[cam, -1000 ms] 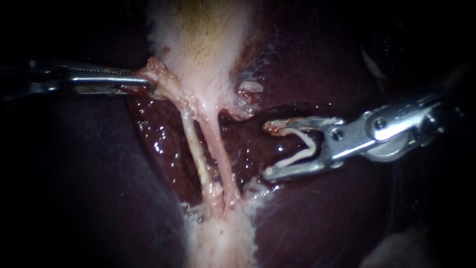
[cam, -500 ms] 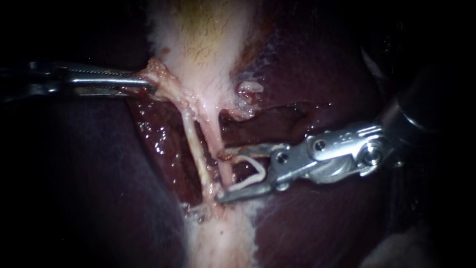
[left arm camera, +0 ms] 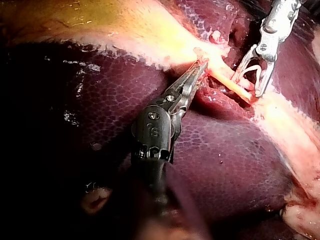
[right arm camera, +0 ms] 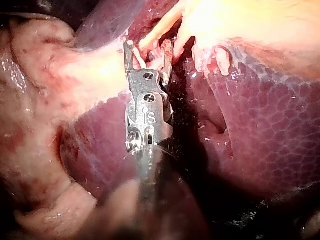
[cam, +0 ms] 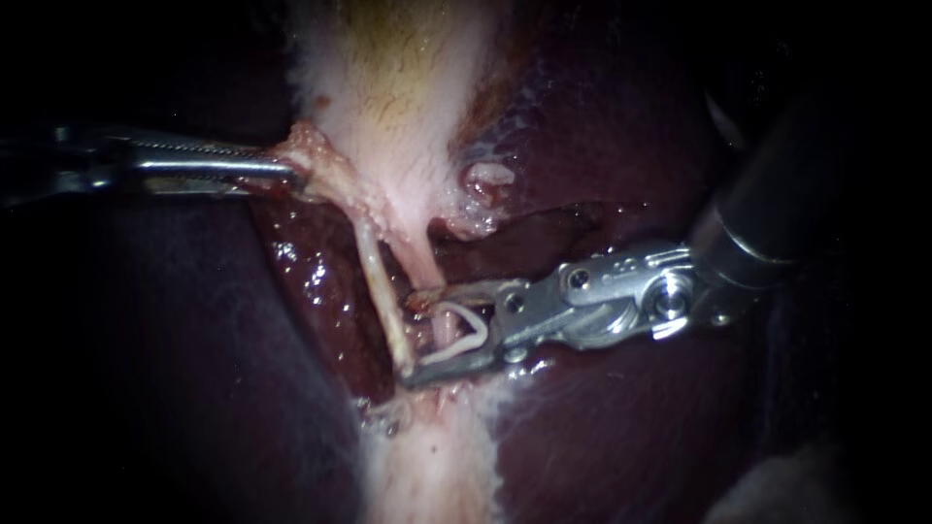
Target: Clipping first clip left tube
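Observation:
Two tubes run down from the pale gallbladder (cam: 398, 87) over the dark liver (cam: 602, 427): a thin pale left tube (cam: 381, 291) and a pinker right tube (cam: 419, 262). My left instrument (cam: 291, 175) is shut on tissue at the gallbladder's lower left edge and holds it toward the left; the same grip shows in its wrist view (left arm camera: 200, 67). My right instrument (cam: 427, 335) holds a white clip (cam: 461, 338) between wide-apart jaws. The right tube passes behind those jaws. Their tips reach the left tube's side. Its wrist view shows the jaws (right arm camera: 148, 50) at the tubes.
Wet red liver bed (cam: 311, 281) lies left of the tubes. Pale fatty tissue (cam: 432, 466) continues below them. A small pale nub (cam: 488, 177) sits right of the gallbladder's neck. The right instrument's dark shaft (cam: 777, 213) crosses the upper right.
My right instrument has moved left and down with the clip, from open liver to the tubes, so its jaws now cross in front of the right tube. The left instrument has held still.

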{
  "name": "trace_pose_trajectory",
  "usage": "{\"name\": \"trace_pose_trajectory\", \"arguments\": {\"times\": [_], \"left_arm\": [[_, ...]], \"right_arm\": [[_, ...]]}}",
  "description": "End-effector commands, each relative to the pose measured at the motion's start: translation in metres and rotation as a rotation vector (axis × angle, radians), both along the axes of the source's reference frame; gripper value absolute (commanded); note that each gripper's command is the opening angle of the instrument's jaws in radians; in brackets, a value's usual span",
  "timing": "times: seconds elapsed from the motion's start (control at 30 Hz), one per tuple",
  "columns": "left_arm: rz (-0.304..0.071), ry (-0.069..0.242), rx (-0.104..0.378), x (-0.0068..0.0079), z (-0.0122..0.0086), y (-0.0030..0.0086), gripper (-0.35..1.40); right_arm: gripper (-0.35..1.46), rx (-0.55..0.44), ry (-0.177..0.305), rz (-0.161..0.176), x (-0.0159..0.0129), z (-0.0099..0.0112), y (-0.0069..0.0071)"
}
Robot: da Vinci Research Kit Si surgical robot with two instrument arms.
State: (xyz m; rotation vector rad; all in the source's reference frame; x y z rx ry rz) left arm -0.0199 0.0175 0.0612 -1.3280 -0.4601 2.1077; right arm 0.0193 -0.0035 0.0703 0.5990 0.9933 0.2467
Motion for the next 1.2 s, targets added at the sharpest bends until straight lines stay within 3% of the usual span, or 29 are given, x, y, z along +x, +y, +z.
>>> {"name": "trace_pose_trajectory", "arguments": {"times": [0.03,0.33,0.5,0.73,1.2], "left_arm": [[-0.001,0.001,0.000,0.0000,-0.0001,0.0000,-0.35],[0.000,0.000,0.000,-0.0002,-0.0002,-0.0002,-0.35],[0.000,0.000,0.000,-0.0003,-0.0001,-0.0002,-0.35],[0.000,0.000,0.000,-0.0003,-0.0001,-0.0001,-0.35],[0.001,-0.001,0.000,-0.0001,0.0003,0.0001,-0.35]], "right_arm": [[0.49,0.000,0.000,0.001,0.0002,0.0001,0.0001],[0.49,0.022,0.026,0.027,0.0023,0.0007,0.0005],[0.49,0.059,0.080,-0.022,0.0029,0.0012,0.0002],[0.48,0.122,0.168,-0.062,0.0028,0.0015,-0.0010],[0.46,0.214,0.320,-0.117,0.0040,-0.0018,-0.0037]]}}
